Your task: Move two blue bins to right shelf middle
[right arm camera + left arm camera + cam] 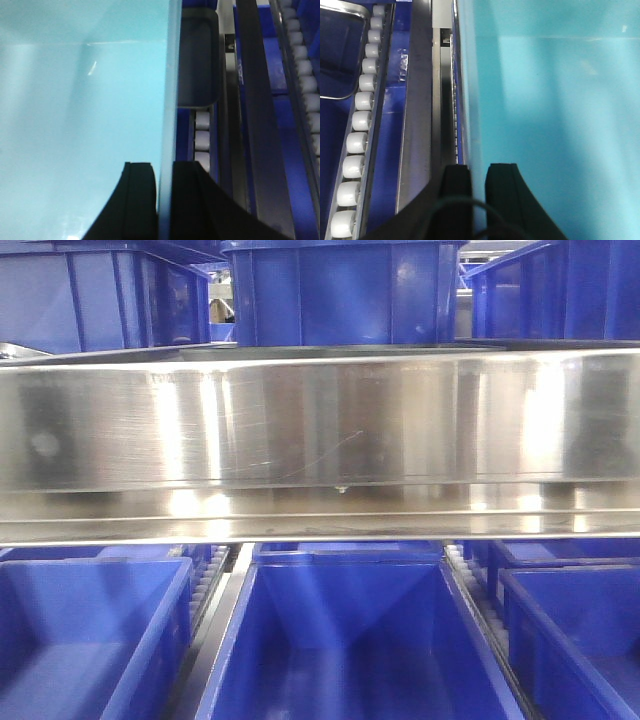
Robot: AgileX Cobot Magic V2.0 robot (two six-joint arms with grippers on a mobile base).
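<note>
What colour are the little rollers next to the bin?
White rollers; the left wrist view shows them best.

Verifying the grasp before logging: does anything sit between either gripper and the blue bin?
Nothing visible does. The left gripper and right gripper each close on a side wall of the blue bin, one finger on either side.

The shelf beam (320,420) is showing brushed metal, glossy and finely scratched. The blue bin (345,640) is looking like smooth, slightly shiny plastic. The white rollers (357,142) are appearing as smooth plastic, and the left claw (478,171) is looking matt black.
</note>
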